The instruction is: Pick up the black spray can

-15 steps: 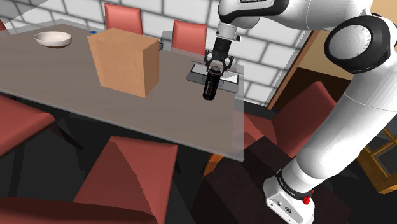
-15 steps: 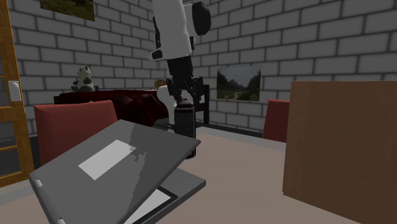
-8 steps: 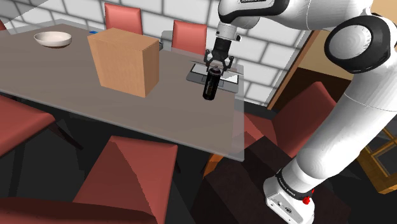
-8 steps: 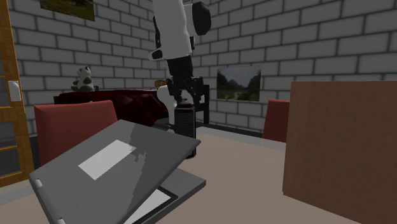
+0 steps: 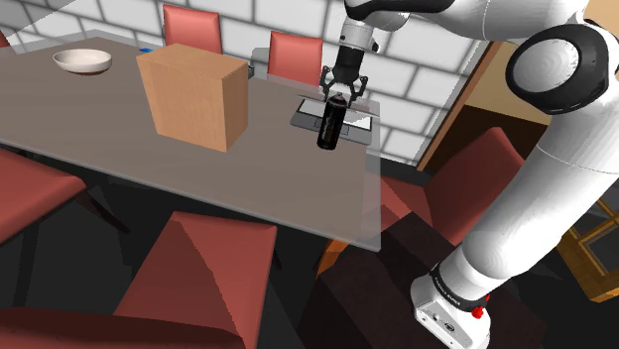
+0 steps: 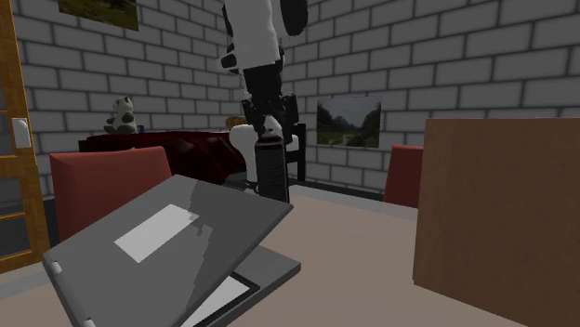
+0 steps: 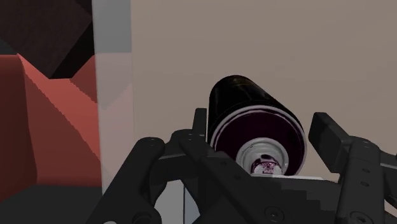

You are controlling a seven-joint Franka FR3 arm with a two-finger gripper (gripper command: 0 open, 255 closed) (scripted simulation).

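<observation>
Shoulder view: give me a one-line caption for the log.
Claw clasps the black spray can by its top, brown box nearby on the table.

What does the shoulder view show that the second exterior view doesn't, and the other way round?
Shoulder view adds the white bowl and the robot's stand. Second exterior view adds a framed landscape picture and a toy animal. Both share the black spray can at the gripper, the brown box and the laptop.
</observation>
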